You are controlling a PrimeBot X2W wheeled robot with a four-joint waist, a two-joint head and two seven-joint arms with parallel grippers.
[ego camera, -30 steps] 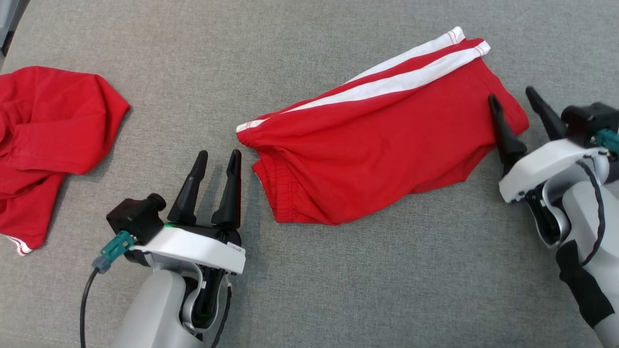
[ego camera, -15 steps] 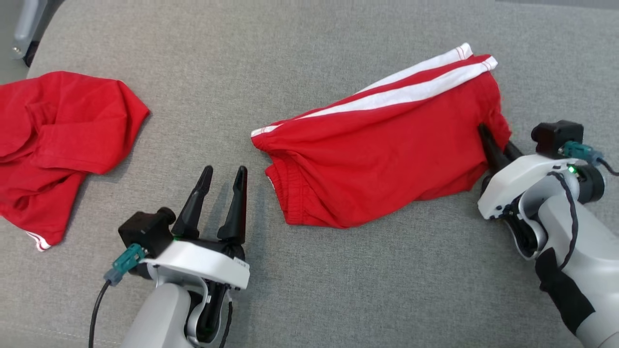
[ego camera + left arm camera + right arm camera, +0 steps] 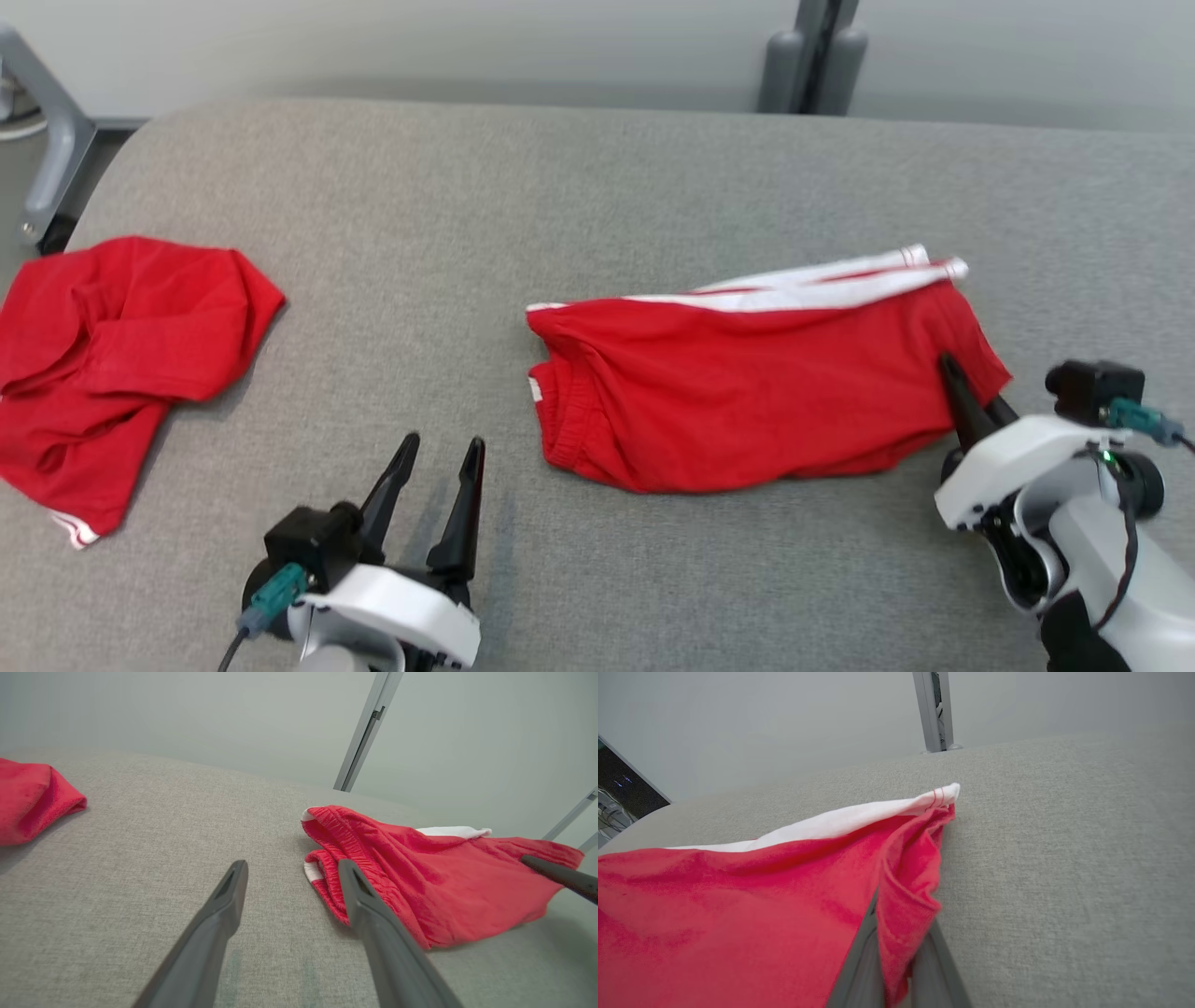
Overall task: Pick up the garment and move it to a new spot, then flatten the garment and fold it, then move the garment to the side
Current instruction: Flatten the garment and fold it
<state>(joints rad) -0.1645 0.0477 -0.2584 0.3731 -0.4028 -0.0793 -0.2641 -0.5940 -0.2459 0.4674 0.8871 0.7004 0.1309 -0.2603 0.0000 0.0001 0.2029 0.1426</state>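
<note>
Pinching the shorts point(image 3: 747, 401) by the leg hem point(image 3: 903, 914), the right end effector point(image 3: 971, 401) probably sought a lifting corner; the left end effector point(image 3: 443, 446) stood wide and empty near the waistband point(image 3: 553, 411).

this looks like a robotics lab or test room, not a home. the work surface point(image 3: 597, 187) is a broad pad covered in plain grey woven fabric, with a rounded corner, set before a bare pale wall point(image 3: 373, 37). grey metal posts point(image 3: 845, 65) stand behind it, and a bent grey metal frame point(image 3: 54, 159) stands off its left corner. in the right wrist view a dark panel point(image 3: 621, 788), perhaps a screen with faint lights on it, shows at the left edge.
</note>
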